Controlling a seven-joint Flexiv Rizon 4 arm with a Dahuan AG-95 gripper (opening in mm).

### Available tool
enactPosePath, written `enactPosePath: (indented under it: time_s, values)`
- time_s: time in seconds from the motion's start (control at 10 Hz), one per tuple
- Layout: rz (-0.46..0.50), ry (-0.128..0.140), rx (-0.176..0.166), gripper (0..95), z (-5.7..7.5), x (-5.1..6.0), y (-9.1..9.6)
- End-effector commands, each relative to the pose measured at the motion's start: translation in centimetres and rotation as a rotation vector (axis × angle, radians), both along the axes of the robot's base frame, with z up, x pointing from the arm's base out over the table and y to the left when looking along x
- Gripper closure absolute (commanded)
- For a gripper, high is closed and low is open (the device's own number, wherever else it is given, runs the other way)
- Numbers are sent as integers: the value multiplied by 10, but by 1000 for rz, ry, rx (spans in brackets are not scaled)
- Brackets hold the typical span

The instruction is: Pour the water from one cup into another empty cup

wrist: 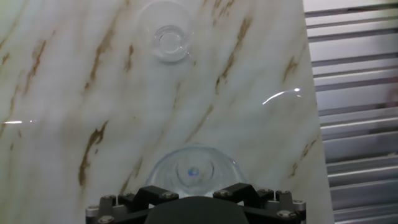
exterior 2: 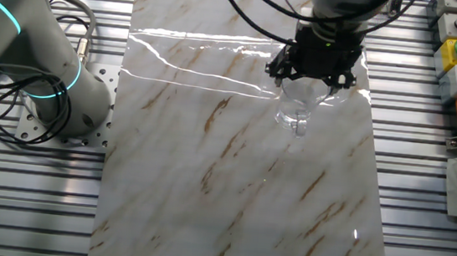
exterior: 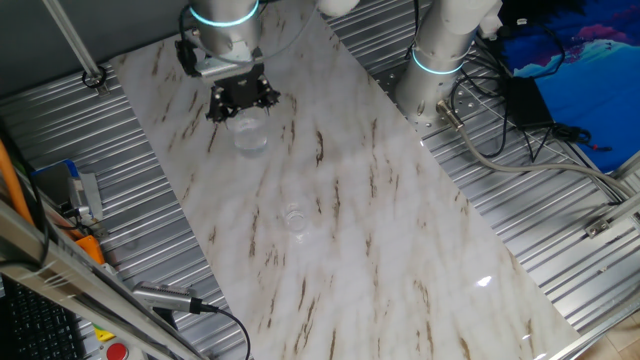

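The end effector (wrist: 194, 208) hides the larger tumbler's (wrist: 194, 171) near rim; its water is indiscernible.

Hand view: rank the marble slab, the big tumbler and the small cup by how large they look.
1. Marble slab, fills most of the frame.
2. Big tumbler, partly hidden by the gripper.
3. Small cup, though it is farther from the camera, so the gap is exaggerated.

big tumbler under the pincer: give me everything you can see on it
The big tumbler is clear, colourless and one-handled, clearly wider than the small cup standing apart from it. It stands upright on the marble tabletop, directly beneath the pincer, whose black fingers hover above its rim without touching it. The hand view shows a round base with a small glint. Water level can't be judged.
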State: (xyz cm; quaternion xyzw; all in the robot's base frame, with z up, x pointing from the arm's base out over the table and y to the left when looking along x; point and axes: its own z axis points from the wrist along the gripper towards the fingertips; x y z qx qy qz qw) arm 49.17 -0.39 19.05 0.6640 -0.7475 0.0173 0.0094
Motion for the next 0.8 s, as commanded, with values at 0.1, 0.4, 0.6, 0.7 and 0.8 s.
enactPosePath:
  time_s: [0.1,0.4,0.6,0.7,0.8]
  values:
    - [-27,-1,-45,950,-6,6,5]
    - [-24,6,-85,950,-10,12,13]
    - [-31,10,-101,950,-12,15,17]
    - [-46,13,-118,950,-13,17,20]
    - [-75,24,-124,950,-15,18,21]
